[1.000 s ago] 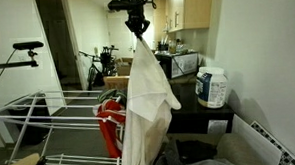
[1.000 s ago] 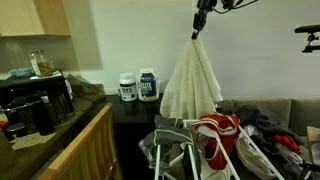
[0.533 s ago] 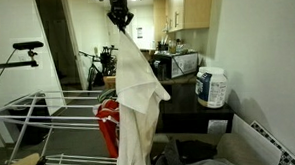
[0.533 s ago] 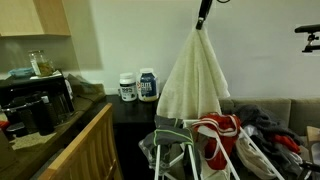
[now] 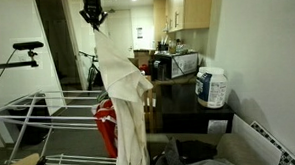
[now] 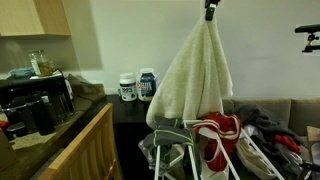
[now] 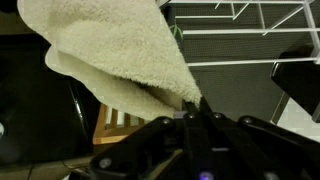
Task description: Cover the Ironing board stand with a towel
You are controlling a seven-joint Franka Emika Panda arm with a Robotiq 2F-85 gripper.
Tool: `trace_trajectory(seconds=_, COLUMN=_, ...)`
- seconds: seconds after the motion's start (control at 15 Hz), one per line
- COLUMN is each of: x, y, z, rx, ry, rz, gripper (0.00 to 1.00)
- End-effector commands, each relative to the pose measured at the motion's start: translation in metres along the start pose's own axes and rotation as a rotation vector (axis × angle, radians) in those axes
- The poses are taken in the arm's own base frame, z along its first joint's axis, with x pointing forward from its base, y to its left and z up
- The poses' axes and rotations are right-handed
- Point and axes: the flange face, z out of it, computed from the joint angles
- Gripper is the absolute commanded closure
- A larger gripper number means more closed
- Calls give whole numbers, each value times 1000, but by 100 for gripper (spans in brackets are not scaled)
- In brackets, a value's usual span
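The two white tubs point(image 6: 148, 85) on the dark counter point(image 6: 130, 106) beyond the Ironing board stand point(image 5: 29, 110) are opaque, so I cannot see what is in them. The towel point(image 5: 123, 94) is cream, plain and fluffy. It hangs in long folds from one pinched corner, high above the stand, and its lower end reaches beside the red garment point(image 6: 215, 130) on the rods. My gripper point(image 5: 95, 23) is clamped tight on that corner. In both exterior views the stand's lower part is cut off.
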Motion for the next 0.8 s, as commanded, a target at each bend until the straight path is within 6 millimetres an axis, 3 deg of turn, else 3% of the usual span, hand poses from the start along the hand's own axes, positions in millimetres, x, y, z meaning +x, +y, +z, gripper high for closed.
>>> trace_trajectory(seconds=0.0, x=-13, y=-53, z=-3, rx=40, ry=-8, rz=-130, gripper=99)
trace_trajectory(seconds=0.73, x=-63, y=-171, z=37, rx=55, ry=-143, rz=-329, gripper=99)
